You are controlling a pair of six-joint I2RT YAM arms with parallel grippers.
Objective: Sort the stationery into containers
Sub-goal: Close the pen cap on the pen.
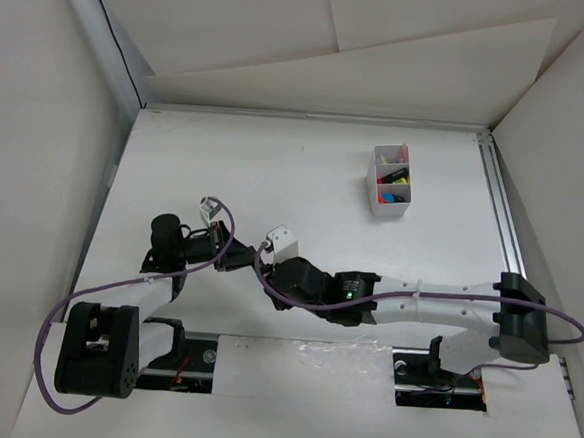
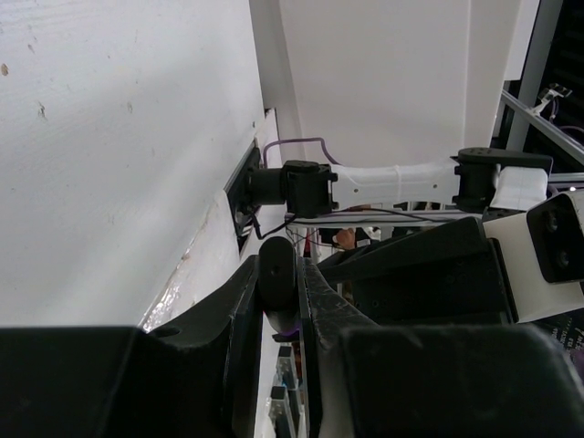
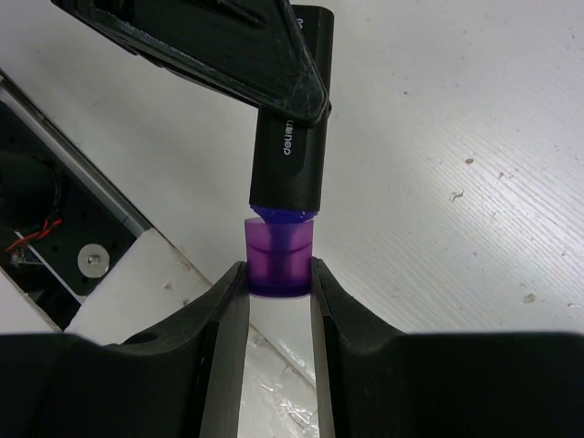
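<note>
right wrist view shows both grippers sharing 1 highlighter (image 3: 290, 151) at the near middle. the left gripper (image 2: 277, 274) is clamped tight on its black barrel, and the right gripper (image 3: 278, 283) is clamped on the purple cap (image 3: 278, 263) — probably to seat it. the white box (image 1: 389, 181) waits far right, well apart.

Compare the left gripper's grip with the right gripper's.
The left gripper clamps the black barrel; the right gripper clamps the translucent purple cap. In the right wrist view, the left fingers cross the barrel at a slant, while the right fingers line up with the cap and barrel. Shared: both are shut on parts of one highlighter, cap not fully seated.
</note>
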